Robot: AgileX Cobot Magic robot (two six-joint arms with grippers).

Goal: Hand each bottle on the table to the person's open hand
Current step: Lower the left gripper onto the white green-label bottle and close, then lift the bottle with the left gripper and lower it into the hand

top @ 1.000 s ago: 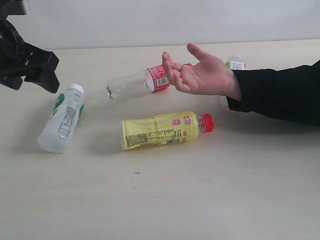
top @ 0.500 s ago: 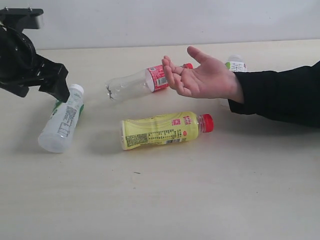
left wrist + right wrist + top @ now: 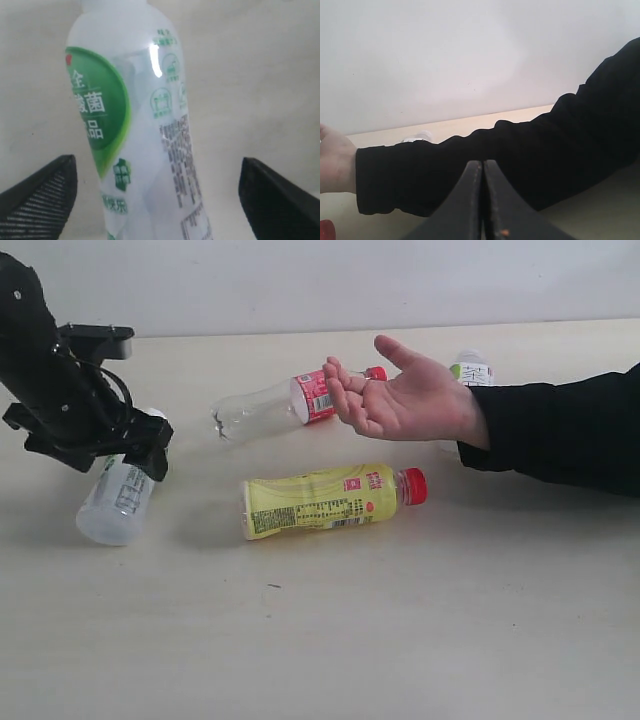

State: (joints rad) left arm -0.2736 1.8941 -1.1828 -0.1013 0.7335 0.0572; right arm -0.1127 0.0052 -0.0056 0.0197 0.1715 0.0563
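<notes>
While the left gripper holds its fingers wide around the green-label bottle by the left edge of the table, a crooked squeeze may roll it away.

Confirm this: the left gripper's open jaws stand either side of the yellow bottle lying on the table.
Wrong bottle. The open jaws of the left gripper stand either side of the green-label bottle lying on the table, as the left wrist view shows. The yellow bottle lies apart, untouched, in the exterior view.
</notes>
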